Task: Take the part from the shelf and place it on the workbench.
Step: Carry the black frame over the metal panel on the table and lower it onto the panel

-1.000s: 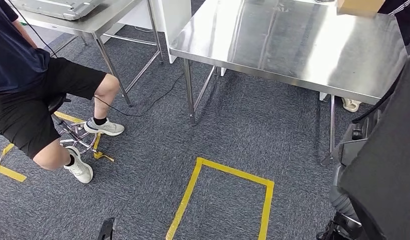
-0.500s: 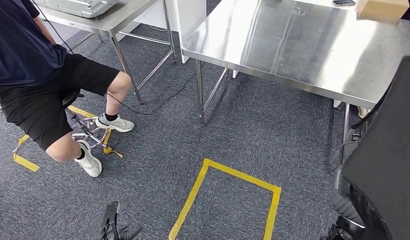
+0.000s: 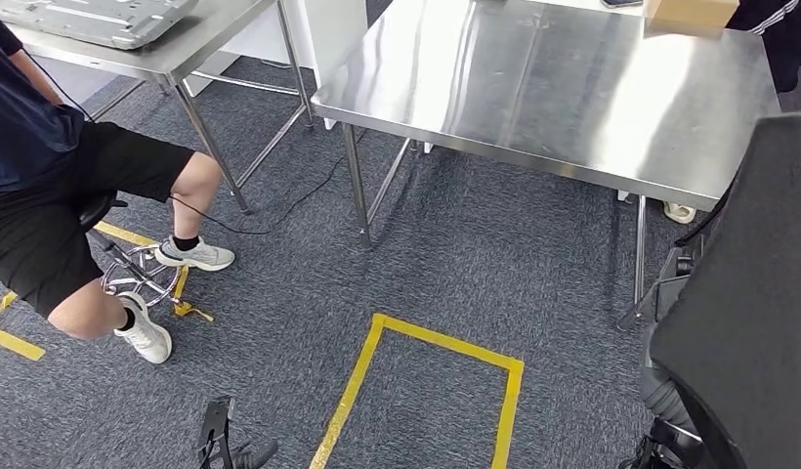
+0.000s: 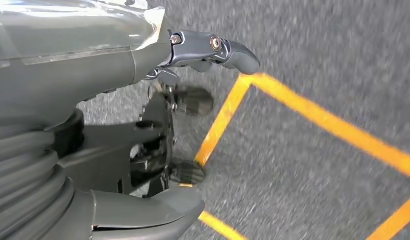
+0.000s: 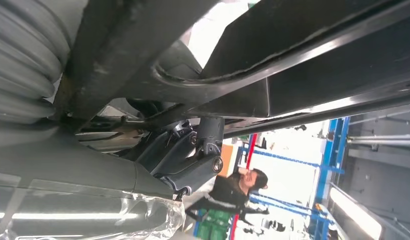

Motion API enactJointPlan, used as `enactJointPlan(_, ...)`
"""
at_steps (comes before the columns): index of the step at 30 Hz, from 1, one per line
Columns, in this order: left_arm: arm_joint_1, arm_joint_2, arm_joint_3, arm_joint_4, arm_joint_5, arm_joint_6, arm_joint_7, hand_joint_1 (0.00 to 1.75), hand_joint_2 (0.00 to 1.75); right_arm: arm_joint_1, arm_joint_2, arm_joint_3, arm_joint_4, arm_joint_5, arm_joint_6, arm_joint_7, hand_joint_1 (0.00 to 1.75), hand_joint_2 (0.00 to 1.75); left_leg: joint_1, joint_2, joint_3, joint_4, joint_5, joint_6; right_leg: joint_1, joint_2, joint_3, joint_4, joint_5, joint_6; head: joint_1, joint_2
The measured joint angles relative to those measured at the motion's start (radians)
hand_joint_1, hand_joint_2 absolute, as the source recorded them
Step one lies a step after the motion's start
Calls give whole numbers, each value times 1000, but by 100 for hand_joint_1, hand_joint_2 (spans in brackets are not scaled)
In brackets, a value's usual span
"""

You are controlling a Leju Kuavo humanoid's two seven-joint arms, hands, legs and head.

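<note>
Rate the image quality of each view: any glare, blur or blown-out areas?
Head view: sharp; broad glare washes across the steel workbench. Left wrist view: carpet and yellow floor tape smeared by motion blur; the left hand stays fairly crisp. Right wrist view: the dark part is underexposed against a blown-out bright background, and the distant person is soft.

Head view looks down from high at worktop (image 3: 572, 88) and yellow floor tape (image 3: 426, 342); left wrist view, close, shares tape.

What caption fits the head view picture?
Steel workbench beyond yellow tape rectangle on grey carpet; seated person nearby.
</note>
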Motion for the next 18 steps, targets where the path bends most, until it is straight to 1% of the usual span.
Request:
enactJointPlan(1, 0, 2, -1, -3, 0, 2, -2, 0, 175, -1, 0, 0, 1, 1, 0, 0, 175, 175, 0, 6, -8, 23, -17, -14, -3, -4, -5, 8, -5, -10, 2, 0)
enactJointPlan(2, 0, 4, -2, -5, -1, 4, -3, 0, 175, 0, 0, -1, 2, 1, 0, 0, 175, 175, -2, 10, -13, 38, -29, -23, -5, 2, -17, 29, -14, -26, 2, 0)
enactJointPlan(3, 0, 3, -3, -8, -1, 5, -4, 0, 175, 0, 0, -2, 1, 2, 0, -1, 175, 175, -2, 15, -14, 46, -36, -30, -10, 10, -21, 39, -20, -42, -3, 0)
enactJointPlan(4, 0, 3, -4, -11, -1, 7, -4, 0, 175, 1, 0, -2, 1, 3, -1, 0, 175, 175, -2, 14, -13, 48, -43, -33, -10, 17, -25, 46, -24, -49, -13, 0)
enactJointPlan(5, 0, 3, -5, -14, -2, 8, -4, 0, 175, 3, 1, -2, 0, 5, -1, 1, 175, 175, -1, 9, -17, 61, -56, -32, -9, 24, -28, 51, -25, -53, -19, 0)
enactJointPlan(6, 0, 2, -6, -18, -2, 10, -3, 0, 175, 3, 1, -3, -1, 8, -1, 1, 175, 175, -2, 2, -30, 91, -79, -30, -6, 31, -30, 53, -26, -56, -24, 0)
enactJointPlan(7, 0, 1, -6, -21, -2, 10, -3, 0, 175, 4, 2, -3, -3, 11, -1, 2, 175, 175, -4, -5, -54, 142, -110, -25, -1, 36, -31, 51, -25, -59, -31, 0)
enactJointPlan(8, 0, 0, -7, -23, -3, 10, -2, 0, 175, 5, 3, -3, -4, 12, -1, 2, 175, 175, -9, -10, -91, 213, -143, -17, 4, 43, -31, 50, -24, -61, -35, 0)
enactJointPlan(9, 2, -1, -8, -25, -3, 10, -1, 0, 175, 5, 4, -3, -5, 14, -1, 2, 175, 175, -17, -13, -130, 284, -171, -8, 13, 50, -31, 48, -24, -62, -37, 0)
enactJointPlan(10, 4, -2, -9, -26, -4, 10, 0, 0, 175, 5, 4, -3, -5, 14, -1, 2, 175, 175, -27, -16, -162, 338, -184, 5, 23, 59, -31, 47, -23, -64, -38, 0)
enactJointPlan(11, 6, -4, -11, -28, -4, 11, 0, 0, 175, 5, 5, -3, -5, 15, -1, 2, 175, 175, -39, -20, -181, 361, -180, 24, 34, 69, -32, 47, -22, -66, -38, 0)
enactJointPlan(12, 8, -5, -13, -31, -5, 11, 0, 0, 175, 5, 5, -3, -5, 15, -1, 2, 175, 175, -53, -28, -180, 343, -157, 50, 47, 80, -31, 46, -20, -69, -38, 0)
enactJointPlan(13, 10, -7, -14, -33, -5, 11, 0, 0, 175, 5, 6, -3, -6, 15, -1, 2, 175, 175, -71, -44, -163, 294, -122, 83, 60, 92, -31, 43, -18, -74, -39, 0)
enactJointPlan(14, 10, -4, -15, -36, -6, 11, 0, 0, 175, 5, 6, -3, -6, 16, -1, 2, 175, 175, -93, -67, -137, 230, -86, 123, 65, 102, -31, 40, -14, -81, -37, 0)
enactJointPlan(15, 12, -2, -15, -39, -6, 12, 0, 0, 175, 3, 7, -3, -7, 16, -1, 2, 175, 175, -108, -84, -114, 175, -55, 158, 76, 111, -30, 36, -11, -87, -31, 0)
enactJointPlan(16, 12, 1, -16, -42, -7, 13, 0, 0, 175, 3, 8, -3, -7, 17, 0, 1, 175, 175, -122, -97, -96, 136, -36, 181, 78, 120, -29, 31, -7, -92, -27, 0)
enactJointPlan(17, 12, 2, -17, -45, -8, 14, 1, 0, 175, 3, 8, -3, -7, 18, 0, 1, 175, 175, -130, -100, -87, 116, -27, 195, 77, 127, -28, 28, -5, -95, -24, 0)
enactJointPlan(18, 12, 0, -19, -49, -9, 15, 2, 0, 175, 4, 9, -4, -8, 19, 0, 1, 175, 175, -132, -93, -83, 109, -22, 195, 80, 135, -27, 24, -3, -95, -24, 0)
